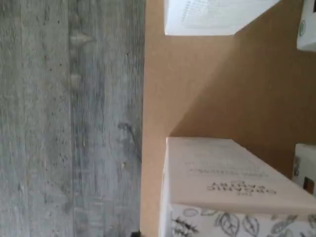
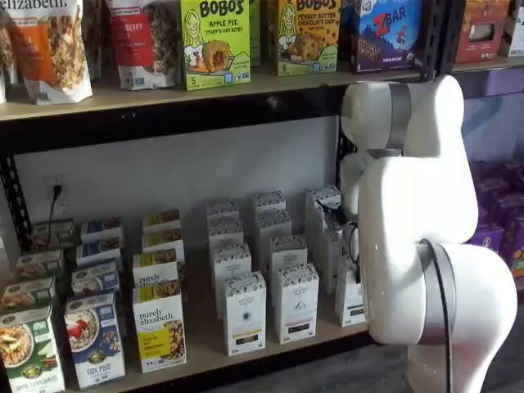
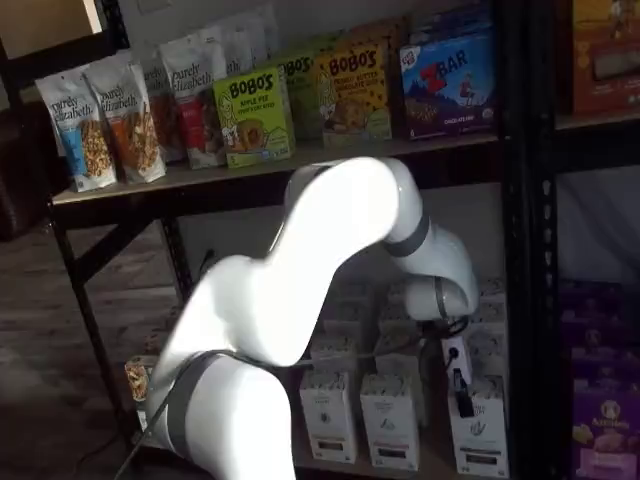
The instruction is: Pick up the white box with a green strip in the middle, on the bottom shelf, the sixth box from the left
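The white box (image 2: pixel 348 301) stands at the right end of the front row on the bottom shelf (image 2: pixel 205 350), half hidden by my arm. In a shelf view it shows at the lower right (image 3: pixel 478 432). My gripper (image 3: pixel 462 392) is down beside it; only a black finger under the white body shows, side-on, so I cannot tell if it is open. The wrist view shows the tan shelf board (image 1: pixel 197 84) and a like white carton with a leaf-speckled top (image 1: pixel 222 192) close by; I cannot tell which box of the row it is.
Several alike white cartons (image 2: pixel 244 313) stand in rows left of and behind the target. Yellow-and-white "purely elizabeth" boxes (image 2: pixel 158 327) stand further left. A black upright (image 3: pixel 520 250) rises right of the gripper. Grey plank floor (image 1: pixel 69 118) lies before the shelf edge.
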Robot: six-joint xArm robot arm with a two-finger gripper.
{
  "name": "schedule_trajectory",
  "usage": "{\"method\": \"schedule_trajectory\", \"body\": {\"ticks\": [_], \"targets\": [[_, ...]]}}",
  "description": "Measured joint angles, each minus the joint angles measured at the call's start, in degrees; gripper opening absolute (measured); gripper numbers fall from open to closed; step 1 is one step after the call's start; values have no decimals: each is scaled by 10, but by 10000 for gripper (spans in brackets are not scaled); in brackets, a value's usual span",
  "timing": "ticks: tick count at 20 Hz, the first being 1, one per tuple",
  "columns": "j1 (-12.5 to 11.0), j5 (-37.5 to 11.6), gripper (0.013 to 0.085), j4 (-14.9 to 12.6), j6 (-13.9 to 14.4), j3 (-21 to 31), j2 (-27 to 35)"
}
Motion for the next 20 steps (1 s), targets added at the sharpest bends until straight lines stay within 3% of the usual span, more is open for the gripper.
{"method": "schedule_trajectory", "body": {"ticks": [1, 5, 15, 20], "targets": [[0, -1, 770, -4, 3, 1, 0], [1, -7, 650, -13, 12, 5, -2], [5, -17, 650, -12, 17, 10, -4], [8, -12, 650, -29, 34, 13, -8]]}}
